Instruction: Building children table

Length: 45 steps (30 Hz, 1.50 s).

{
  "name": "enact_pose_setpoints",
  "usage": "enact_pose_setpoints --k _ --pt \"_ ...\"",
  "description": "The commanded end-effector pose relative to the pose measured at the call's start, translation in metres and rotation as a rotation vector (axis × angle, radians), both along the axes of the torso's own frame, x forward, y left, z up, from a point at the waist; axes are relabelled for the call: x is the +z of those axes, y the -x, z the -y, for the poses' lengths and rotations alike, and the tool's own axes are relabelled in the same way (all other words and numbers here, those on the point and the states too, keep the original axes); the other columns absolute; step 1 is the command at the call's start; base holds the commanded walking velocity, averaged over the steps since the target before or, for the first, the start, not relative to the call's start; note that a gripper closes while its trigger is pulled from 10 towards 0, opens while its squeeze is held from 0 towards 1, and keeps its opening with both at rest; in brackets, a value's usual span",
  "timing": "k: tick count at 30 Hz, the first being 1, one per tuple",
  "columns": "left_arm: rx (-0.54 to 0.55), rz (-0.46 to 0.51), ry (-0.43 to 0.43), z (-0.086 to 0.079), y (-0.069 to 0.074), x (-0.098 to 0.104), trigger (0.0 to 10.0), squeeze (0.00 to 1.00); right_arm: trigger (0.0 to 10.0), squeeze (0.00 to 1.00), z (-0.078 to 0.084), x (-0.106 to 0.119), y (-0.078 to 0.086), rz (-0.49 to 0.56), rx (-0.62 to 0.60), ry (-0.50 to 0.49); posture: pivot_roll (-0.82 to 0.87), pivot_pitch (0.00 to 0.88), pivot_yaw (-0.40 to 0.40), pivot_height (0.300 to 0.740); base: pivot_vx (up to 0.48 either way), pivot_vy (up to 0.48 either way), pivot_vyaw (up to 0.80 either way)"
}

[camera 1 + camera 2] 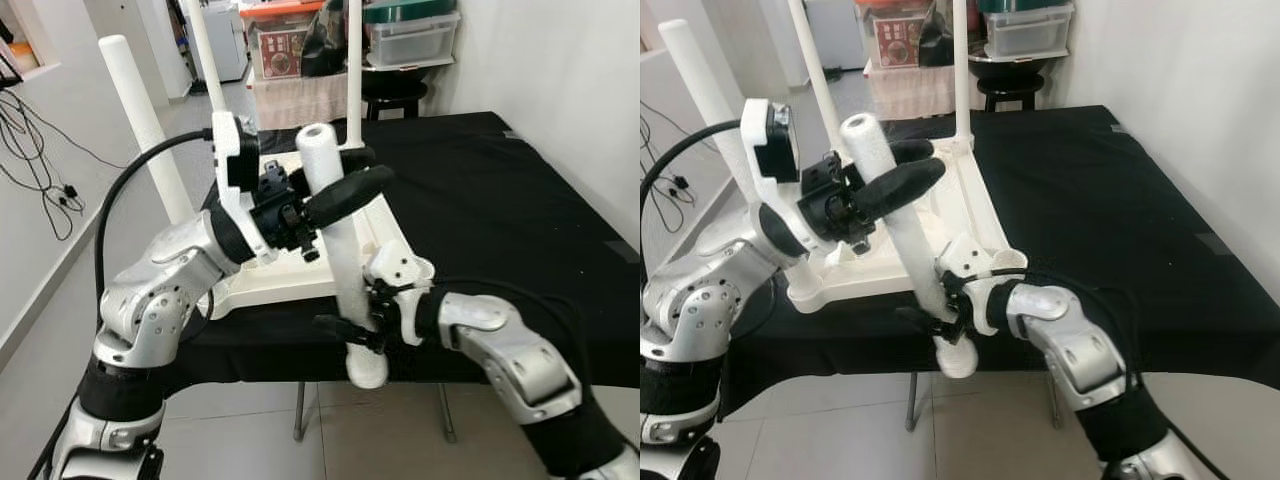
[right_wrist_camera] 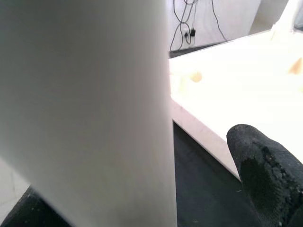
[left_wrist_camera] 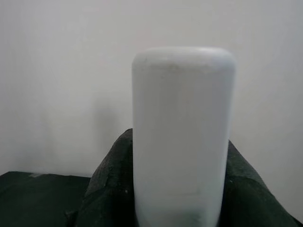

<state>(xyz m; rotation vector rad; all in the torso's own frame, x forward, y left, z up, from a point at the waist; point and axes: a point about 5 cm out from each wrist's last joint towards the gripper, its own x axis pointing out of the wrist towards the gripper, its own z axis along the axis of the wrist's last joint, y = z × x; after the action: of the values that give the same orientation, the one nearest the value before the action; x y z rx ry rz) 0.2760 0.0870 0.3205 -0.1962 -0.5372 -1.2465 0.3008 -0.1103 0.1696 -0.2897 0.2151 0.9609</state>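
— While the left gripper [image 1: 345,185] clamps the white table leg [image 1: 335,240] near its top, where's the right?
— Right gripper [image 1: 352,335] is open around its lower end, beside the upturned tabletop [image 1: 290,270].

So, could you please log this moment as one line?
left gripper: shut on loose leg | right gripper: open around its lower end | tabletop: upside down

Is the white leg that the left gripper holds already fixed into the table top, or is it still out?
Out. The white leg is tilted, held by the left gripper, its lower end hanging off the table top edge.
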Motion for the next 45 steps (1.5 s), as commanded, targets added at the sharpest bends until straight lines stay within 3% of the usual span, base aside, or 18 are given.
enact_pose_setpoints --k 1,8,13,34,45 --pt "-0.043 0.028 0.009 0.005 0.003 0.006 0.0 0.00 10.0 0.00 -0.002 -0.006 -0.005 -0.025 -0.045 0.014 -0.06 0.000 0.065 0.740 0.000 0.000 0.00" --pt "-0.060 0.069 0.039 0.009 0.003 0.020 0.0 0.00 10.0 0.00 -0.003 -0.013 -0.014 -0.047 -0.092 -0.041 -0.06 0.000 0.059 0.740 0.000 0.000 0.00" --pt "-0.074 0.085 0.058 0.012 0.001 0.027 0.0 0.00 10.0 0.00 -0.023 -0.002 -0.010 -0.037 -0.008 -0.178 -0.06 0.000 0.059 0.740 0.000 0.000 0.00" --pt "-0.052 0.149 0.135 0.010 -0.009 0.055 0.0 0.00 10.0 0.00 -0.045 -0.012 -0.006 -0.058 0.020 -0.216 -0.06 0.000 0.053 0.740 0.000 0.000 0.00" --pt "-0.067 0.105 0.190 0.012 -0.012 0.055 0.0 0.00 10.0 0.00 -0.049 -0.024 0.001 -0.138 0.038 -0.205 -0.06 0.000 0.049 0.740 0.000 0.000 0.00"
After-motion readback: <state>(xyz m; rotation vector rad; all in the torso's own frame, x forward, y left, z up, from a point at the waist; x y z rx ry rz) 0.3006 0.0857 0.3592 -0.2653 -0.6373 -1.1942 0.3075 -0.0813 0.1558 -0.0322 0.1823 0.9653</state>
